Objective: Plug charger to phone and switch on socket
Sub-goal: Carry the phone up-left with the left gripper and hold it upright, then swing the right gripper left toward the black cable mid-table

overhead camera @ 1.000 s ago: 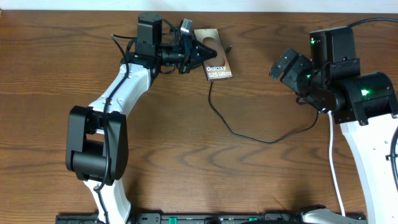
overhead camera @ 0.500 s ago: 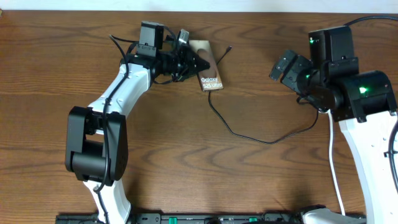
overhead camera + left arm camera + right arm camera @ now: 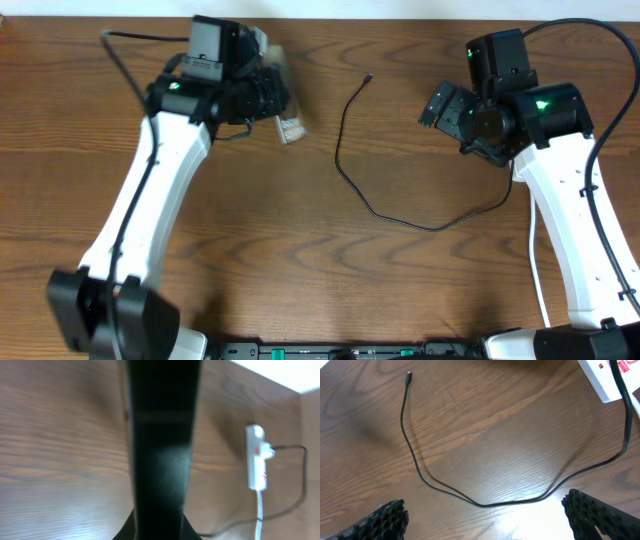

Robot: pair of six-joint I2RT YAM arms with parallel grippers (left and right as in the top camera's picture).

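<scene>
Gleaming brown wood tbl; L end effector clamped on phone, R end effector apart.

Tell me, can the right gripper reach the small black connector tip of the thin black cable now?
Probably yes. The open right gripper looks toward the small black connector tip, lying free on the brown wooden table; only bare wood lies between.
</scene>
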